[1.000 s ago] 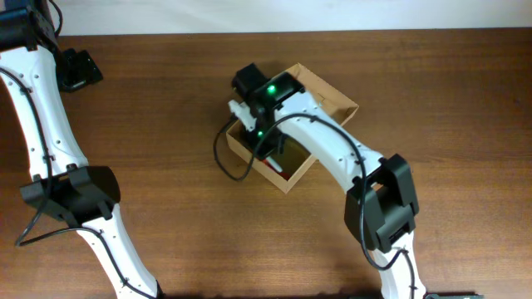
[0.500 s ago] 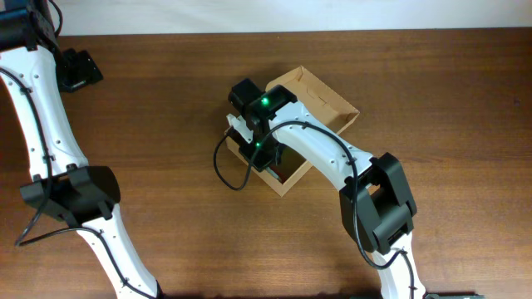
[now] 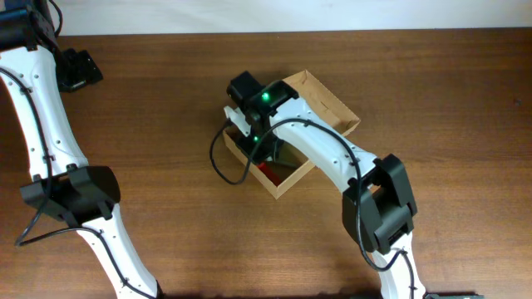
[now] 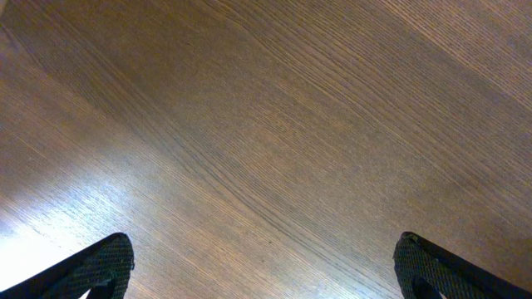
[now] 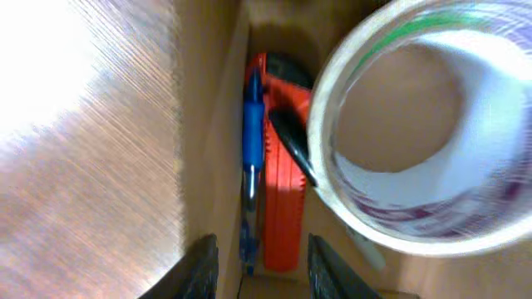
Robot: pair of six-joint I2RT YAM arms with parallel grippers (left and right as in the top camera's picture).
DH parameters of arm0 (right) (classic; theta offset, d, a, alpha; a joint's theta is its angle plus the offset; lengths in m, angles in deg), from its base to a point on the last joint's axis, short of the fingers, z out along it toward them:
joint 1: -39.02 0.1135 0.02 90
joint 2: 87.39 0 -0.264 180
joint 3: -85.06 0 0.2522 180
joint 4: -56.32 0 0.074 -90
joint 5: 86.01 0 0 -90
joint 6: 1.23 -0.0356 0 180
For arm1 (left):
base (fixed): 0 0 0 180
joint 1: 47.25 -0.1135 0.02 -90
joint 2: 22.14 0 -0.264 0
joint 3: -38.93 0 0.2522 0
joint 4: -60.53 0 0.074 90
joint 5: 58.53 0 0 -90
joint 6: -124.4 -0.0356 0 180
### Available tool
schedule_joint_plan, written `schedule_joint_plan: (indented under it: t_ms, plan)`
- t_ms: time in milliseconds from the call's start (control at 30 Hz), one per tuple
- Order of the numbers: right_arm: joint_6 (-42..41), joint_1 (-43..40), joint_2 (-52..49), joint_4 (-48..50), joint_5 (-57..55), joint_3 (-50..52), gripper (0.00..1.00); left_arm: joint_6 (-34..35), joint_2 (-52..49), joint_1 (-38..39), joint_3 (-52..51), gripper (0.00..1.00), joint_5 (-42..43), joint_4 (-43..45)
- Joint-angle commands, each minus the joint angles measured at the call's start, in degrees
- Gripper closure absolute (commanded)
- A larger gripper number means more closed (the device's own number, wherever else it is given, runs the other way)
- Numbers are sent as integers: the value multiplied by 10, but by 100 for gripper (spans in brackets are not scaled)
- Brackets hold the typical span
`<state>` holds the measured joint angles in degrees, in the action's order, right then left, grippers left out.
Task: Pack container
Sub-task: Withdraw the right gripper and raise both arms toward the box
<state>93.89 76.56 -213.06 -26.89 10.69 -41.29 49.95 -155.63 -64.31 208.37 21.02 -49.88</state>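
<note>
The container (image 3: 287,184), a tan cardboard box with its flap lid (image 3: 328,104) open at the back right, sits mid-table. My right gripper (image 3: 258,143) reaches into its left end. In the right wrist view the jaws (image 5: 262,266) stand a little apart with nothing between them. The left finger is at the box wall (image 5: 212,124) and the right finger is inside. Below lie a blue pen (image 5: 251,141), a red cutter (image 5: 283,208), a black marker (image 5: 291,145) and a tape roll (image 5: 399,220). My left gripper (image 4: 266,266) is open over bare wood.
The left gripper (image 3: 79,68) is at the far back left of the wooden table (image 3: 150,124), well away from the box. The right arm's links (image 3: 332,158) cross above the box. A pale wall edge runs along the table's back.
The box's left end has shifted left and the box has turned slightly, together with my right gripper. The left arm has not moved.
</note>
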Motion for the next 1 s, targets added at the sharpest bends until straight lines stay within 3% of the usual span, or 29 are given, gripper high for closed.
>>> schedule_joint_plan:
  t_ms: [0,200,267,467,533,600,733,833,967]
  plan:
    - [1,-2,54,-25,-30,-72,64,-7,10,-4,-1,0,2,0]
    - [-10,-10,106,-96,-111,-247,66,-7,10,-4,-1,0,2,0]
    - [-35,-24,122,-110,-136,-307,75,-7,10,-4,-1,0,2,0]
    - [-124,-131,168,-154,-183,-428,89,-7,10,-4,-1,0,2,0]
    - [-149,-185,174,-182,-183,-432,93,-14,10,-4,-1,0,-18,2]
    - [-166,-254,172,-235,-165,-429,96,-24,10,-4,-1,0,-90,9]
    - [-162,-356,158,-278,-111,-389,96,-24,10,-4,-1,0,-177,61]
    - [-167,-414,157,-265,-97,-325,96,-23,10,-4,-1,0,-172,124]
    - [-172,-459,157,-223,-46,-193,96,-21,10,-2,-1,0,-34,163]
